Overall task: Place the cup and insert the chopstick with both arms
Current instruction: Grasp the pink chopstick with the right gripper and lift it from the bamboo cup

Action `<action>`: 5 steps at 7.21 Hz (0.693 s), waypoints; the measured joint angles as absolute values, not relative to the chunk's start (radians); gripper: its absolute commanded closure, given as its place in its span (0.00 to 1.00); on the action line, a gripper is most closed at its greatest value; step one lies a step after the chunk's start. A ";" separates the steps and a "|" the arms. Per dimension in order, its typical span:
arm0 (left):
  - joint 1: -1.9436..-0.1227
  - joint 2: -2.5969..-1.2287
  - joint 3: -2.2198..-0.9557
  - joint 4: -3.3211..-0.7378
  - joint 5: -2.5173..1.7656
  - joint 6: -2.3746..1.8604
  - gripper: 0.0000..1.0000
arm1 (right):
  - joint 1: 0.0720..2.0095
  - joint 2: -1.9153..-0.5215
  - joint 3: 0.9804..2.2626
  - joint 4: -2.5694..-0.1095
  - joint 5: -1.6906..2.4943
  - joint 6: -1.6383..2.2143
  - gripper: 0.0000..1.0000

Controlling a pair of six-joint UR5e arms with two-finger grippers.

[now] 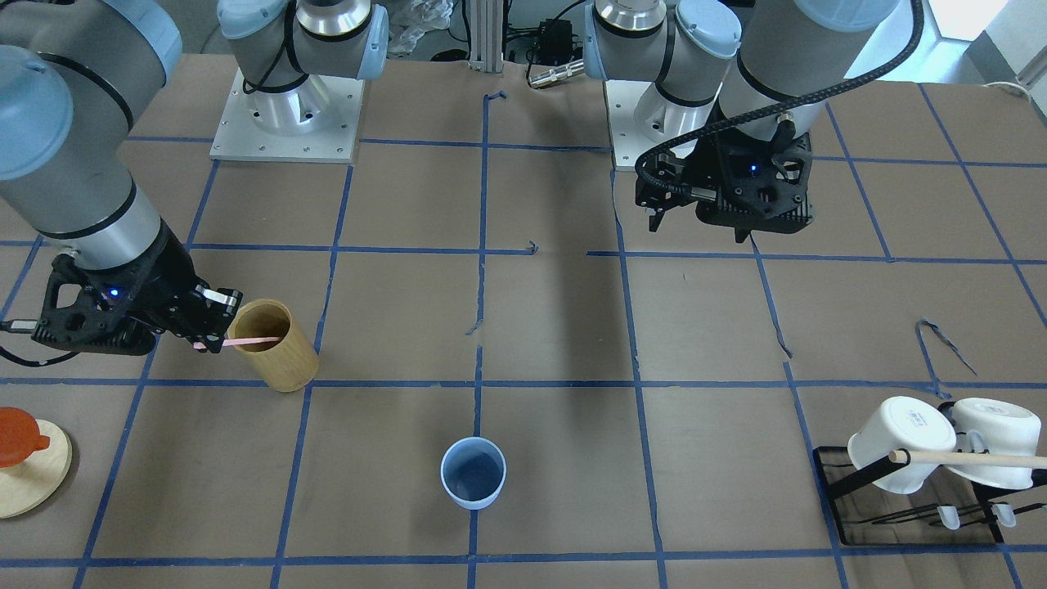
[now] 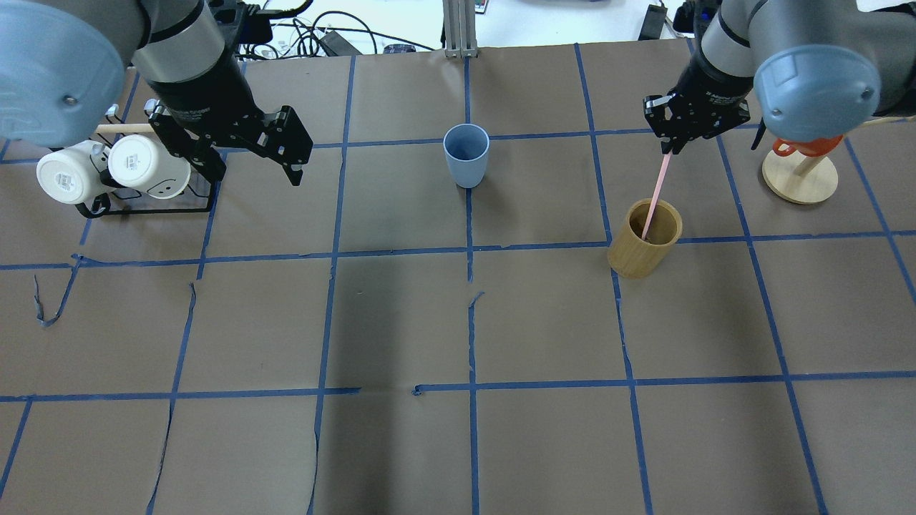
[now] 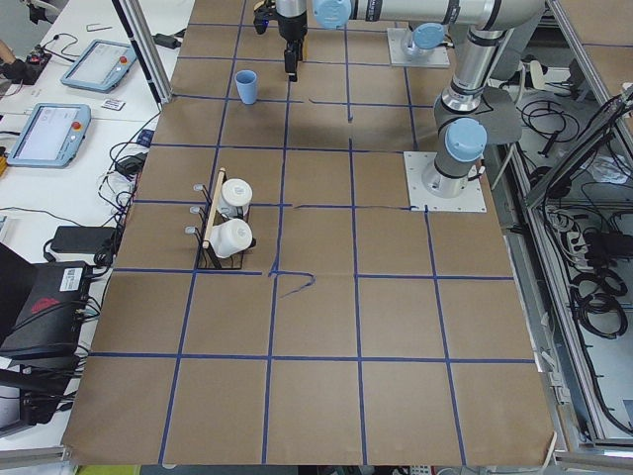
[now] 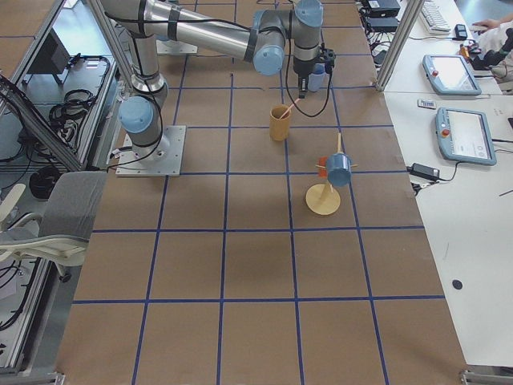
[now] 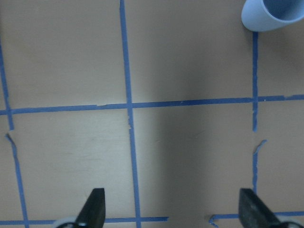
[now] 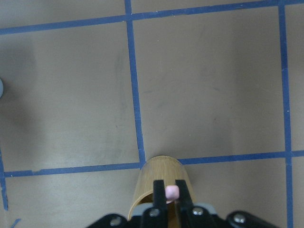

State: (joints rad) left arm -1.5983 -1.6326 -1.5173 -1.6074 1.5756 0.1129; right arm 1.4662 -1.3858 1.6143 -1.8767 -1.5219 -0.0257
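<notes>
The light-blue cup point(image 1: 473, 473) stands upright and empty on the table's centre line, and shows too in the overhead view point(image 2: 466, 154) and the left wrist view point(image 5: 273, 14). My right gripper point(image 2: 669, 146) is shut on the top end of a pale-pink chopstick point(image 2: 657, 193). The chopstick's lower end is inside the tan holder point(image 2: 644, 247). The right wrist view shows its fingers point(image 6: 159, 192) pinching the pink end point(image 6: 171, 192) above the holder point(image 6: 159, 178). My left gripper point(image 2: 254, 175) is open and empty above the table, between the rack and the cup.
A black rack point(image 2: 143, 207) with two white mugs point(image 2: 147, 166) and a wooden dowel sits at the table's left end, beside my left gripper. A round wooden stand point(image 2: 799, 179) with an orange piece stands at the right end, close to my right arm.
</notes>
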 measured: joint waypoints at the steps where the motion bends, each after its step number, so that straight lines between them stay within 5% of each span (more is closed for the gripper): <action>1: -1.600 -1.630 -1.522 -1.606 1.570 0.102 0.00 | 1.468 -1.400 1.607 -1.860 -1.519 -0.026 0.81; 5: -1.609 -1.618 -1.547 -1.602 1.567 0.025 0.00 | 1.492 -1.470 1.472 -1.706 -1.494 -0.026 0.83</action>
State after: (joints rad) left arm -1.6085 -1.6179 -1.5468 -1.6022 1.5671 0.0245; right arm 1.4919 -1.4696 1.4720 -1.7057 -1.4942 -0.0258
